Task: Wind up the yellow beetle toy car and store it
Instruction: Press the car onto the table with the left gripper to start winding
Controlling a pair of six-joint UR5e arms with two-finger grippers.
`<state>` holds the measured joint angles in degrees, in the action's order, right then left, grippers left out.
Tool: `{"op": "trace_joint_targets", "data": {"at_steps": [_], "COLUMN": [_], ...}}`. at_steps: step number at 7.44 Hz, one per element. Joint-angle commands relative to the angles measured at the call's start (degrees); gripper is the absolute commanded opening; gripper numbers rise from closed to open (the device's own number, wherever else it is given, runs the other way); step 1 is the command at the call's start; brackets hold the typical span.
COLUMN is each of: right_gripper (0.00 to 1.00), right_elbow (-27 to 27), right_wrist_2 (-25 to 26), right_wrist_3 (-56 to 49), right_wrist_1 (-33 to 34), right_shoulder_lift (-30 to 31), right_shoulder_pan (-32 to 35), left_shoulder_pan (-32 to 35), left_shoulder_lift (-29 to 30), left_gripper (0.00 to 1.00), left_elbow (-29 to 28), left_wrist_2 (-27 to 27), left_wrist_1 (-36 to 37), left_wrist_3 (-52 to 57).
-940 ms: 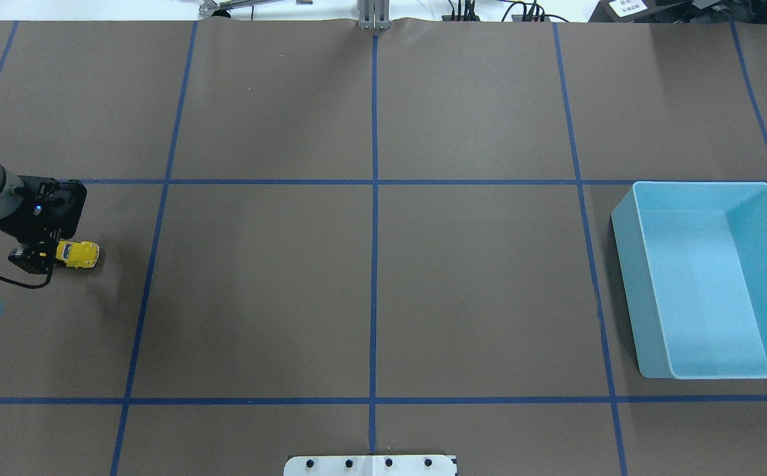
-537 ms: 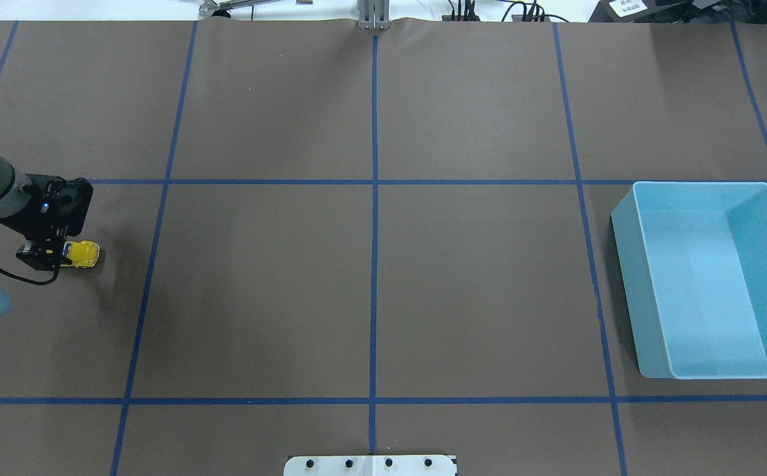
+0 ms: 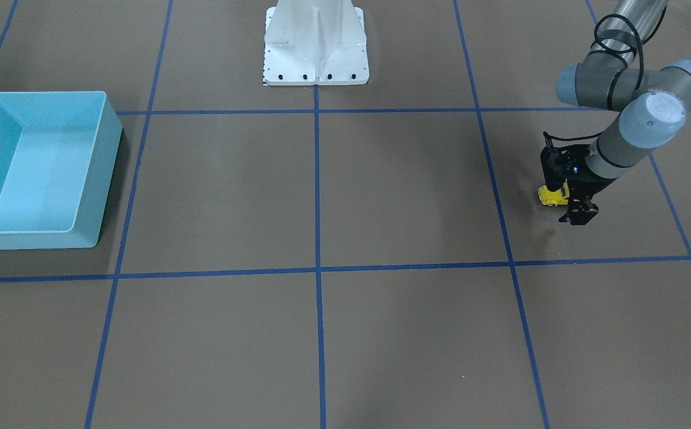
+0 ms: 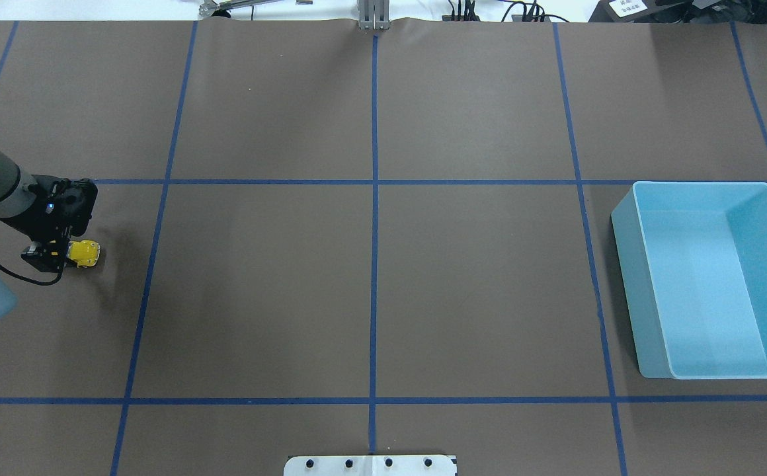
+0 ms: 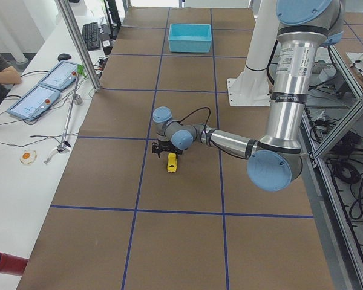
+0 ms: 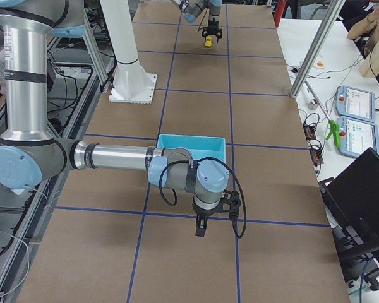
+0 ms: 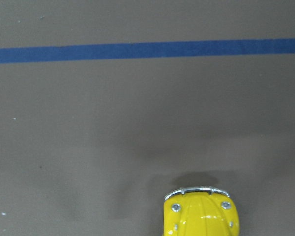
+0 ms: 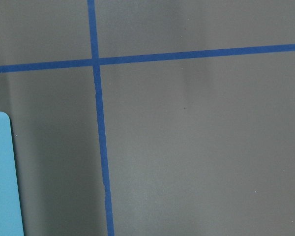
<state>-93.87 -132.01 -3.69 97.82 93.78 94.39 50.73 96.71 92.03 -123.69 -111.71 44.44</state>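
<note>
- Jaws of the left gripper [image 3: 567, 201] are hanging low right at the yellow beetle toy car [image 3: 551, 195] in the front-facing view. The black gripper body is covering them, so I cannot tell whether they are spread or pinching. The car is sitting on the brown table [image 3: 381, 190], well apart from the blue bin [image 3: 107, 155] at the other end.
- Overhead, one end of the car [image 4: 84, 254] is poking out from under the gripper [image 4: 59, 254]. The bin [image 4: 628, 264] is standing far across the table.
- From the left end, the near arm is bending down over the car [image 5: 172, 162].
- From the right end, the right gripper [image 6: 201, 228] is pointing down above the table, near the bin. Its jaws are standing wide open in this view.
- On the left wrist camera, the car's rounded yellow end with its pale bumper is showing at the bottom edge.
- On the right wrist camera, a corner of the bin is peeking in at the left edge, beside crossing blue tape lines [image 8: 101, 147].
</note>
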Motion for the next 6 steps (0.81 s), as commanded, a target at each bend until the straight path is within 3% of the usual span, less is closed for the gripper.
{"op": "trace_joint_targets", "data": {"at_steps": [1, 6], "right_gripper": [1.0, 1.0], "right_elbow": [0.0, 0.0], "right_wrist_2": [0.0, 0.0], "right_wrist_3": [0.0, -0.1], "right_wrist_1": [0.1, 0.0], "right_shoulder_lift": [0.0, 0.0], "right_shoulder_pan": [0.0, 0.0], "left_shoulder_pan": [0.0, 0.0], "left_shoulder_lift": [-0.5, -0.7], "left_gripper": [1.0, 0.98], "left_elbow": [0.3, 0.2], "left_wrist_2": [-1.6, -2.3], "left_wrist_1": [0.0, 0.0], "left_wrist_3": [0.1, 0.2]}}
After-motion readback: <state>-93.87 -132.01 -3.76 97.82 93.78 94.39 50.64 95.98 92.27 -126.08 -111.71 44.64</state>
